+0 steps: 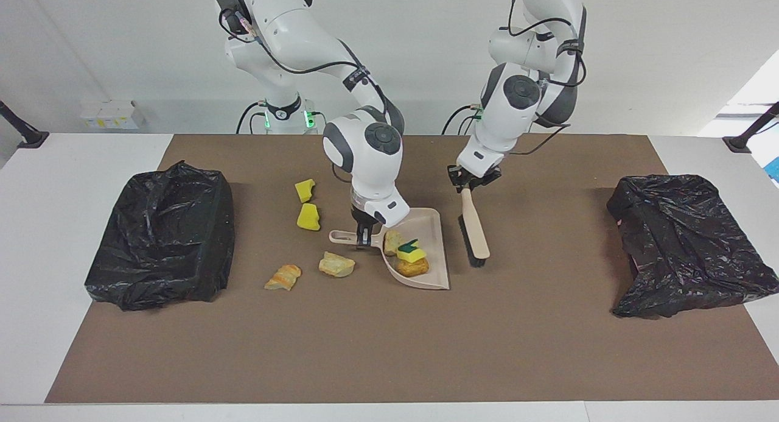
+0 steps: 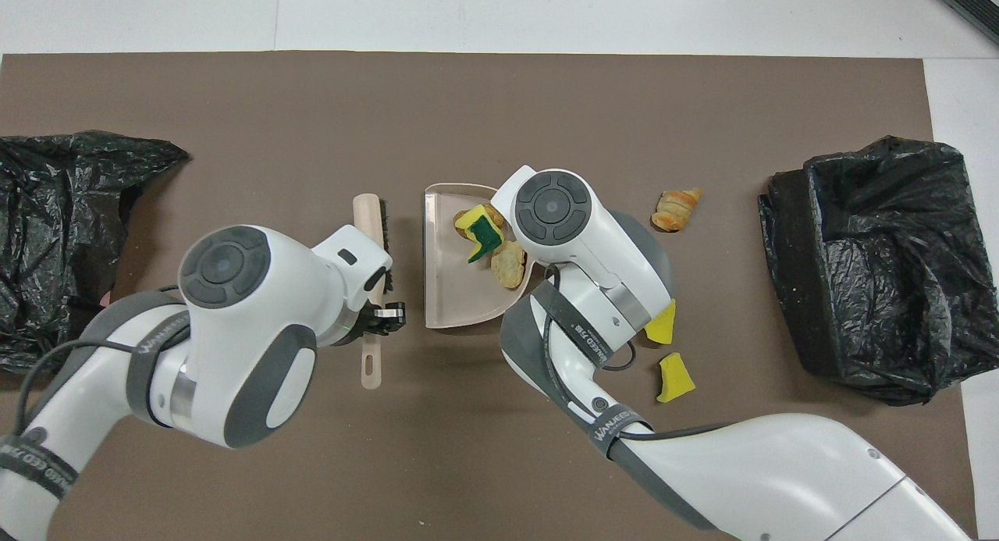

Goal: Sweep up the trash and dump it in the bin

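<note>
three scraps of the trash (image 1: 406,254) sit piled in the dustpan (image 1: 433,274), which the right gripper (image 1: 363,239) clamps by its handle, the left gripper (image 1: 470,184) clamps the brush (image 1: 474,230) beside it, four scraps lie loose; looks light, spongy, better swept than pinched.

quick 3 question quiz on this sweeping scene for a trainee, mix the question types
1. True or false: the left gripper holds the brush.
2. How many trash scraps lie in the dustpan? A) one B) three C) five
3. Fill in: the right gripper is shut on the dustpan's ____.

Key
1. True; the brush is beside the dustpan, toward the left arm's end.
2. B: a green-faced sponge and two bread lumps. Four scraps are on the mat: two yellow chunks and two bread lumps.
3. handle
</note>
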Robot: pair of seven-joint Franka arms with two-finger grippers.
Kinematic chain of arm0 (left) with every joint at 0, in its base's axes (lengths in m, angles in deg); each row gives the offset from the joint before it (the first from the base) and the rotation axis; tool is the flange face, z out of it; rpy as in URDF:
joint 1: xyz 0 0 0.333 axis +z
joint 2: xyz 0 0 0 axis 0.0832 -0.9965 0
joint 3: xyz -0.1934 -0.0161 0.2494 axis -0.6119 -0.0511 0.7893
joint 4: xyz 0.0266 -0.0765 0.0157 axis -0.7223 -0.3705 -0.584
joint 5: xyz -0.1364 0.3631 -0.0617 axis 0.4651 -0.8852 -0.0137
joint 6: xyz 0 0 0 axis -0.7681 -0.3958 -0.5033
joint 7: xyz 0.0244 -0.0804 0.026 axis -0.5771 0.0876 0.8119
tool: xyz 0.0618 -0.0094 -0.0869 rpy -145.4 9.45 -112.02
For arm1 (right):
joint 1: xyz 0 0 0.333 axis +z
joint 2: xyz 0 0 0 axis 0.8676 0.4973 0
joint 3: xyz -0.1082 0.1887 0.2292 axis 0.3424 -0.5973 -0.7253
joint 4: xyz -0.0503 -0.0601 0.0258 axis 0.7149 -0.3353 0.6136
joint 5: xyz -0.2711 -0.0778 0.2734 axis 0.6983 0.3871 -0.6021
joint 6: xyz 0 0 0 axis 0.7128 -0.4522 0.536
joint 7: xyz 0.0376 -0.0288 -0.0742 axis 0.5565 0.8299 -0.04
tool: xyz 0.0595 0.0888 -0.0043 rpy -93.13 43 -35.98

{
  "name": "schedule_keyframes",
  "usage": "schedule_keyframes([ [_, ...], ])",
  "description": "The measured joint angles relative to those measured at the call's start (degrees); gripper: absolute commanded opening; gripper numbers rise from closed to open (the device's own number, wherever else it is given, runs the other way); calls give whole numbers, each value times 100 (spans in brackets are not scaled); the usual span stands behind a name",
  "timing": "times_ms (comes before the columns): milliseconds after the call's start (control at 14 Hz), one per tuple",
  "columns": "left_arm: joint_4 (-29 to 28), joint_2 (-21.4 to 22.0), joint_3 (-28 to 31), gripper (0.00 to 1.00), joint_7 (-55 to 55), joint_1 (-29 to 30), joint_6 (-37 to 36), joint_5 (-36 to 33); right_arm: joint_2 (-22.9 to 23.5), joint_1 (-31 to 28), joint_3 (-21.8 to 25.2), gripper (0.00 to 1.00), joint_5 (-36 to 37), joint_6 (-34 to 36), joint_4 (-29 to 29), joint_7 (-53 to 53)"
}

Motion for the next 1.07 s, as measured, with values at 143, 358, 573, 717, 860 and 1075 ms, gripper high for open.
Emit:
schedule_keyframes([
  [143,119,13,10,0,-9,244,-141,-123,0,-2,0,0,-4,-1,1,0],
  [358,134,17,12,0,-8,464,-192,-302,0,-4,0,0,-12,-1,1,1],
  [573,133,17,13,0,-79,623,-290,-406,-30,-23,3,0,-13,-12,0,38],
  [717,66,45,10,0,-217,696,-408,-410,-174,-194,11,0,-13,-12,4,43],
  [860,-178,174,-6,0,-269,700,-409,-410,-476,-462,14,0,-14,-9,88,36],
  [1075,-655,463,-103,0,-308,565,-407,-410,-1199,-1027,19,0,-500,26,536,-526],
])
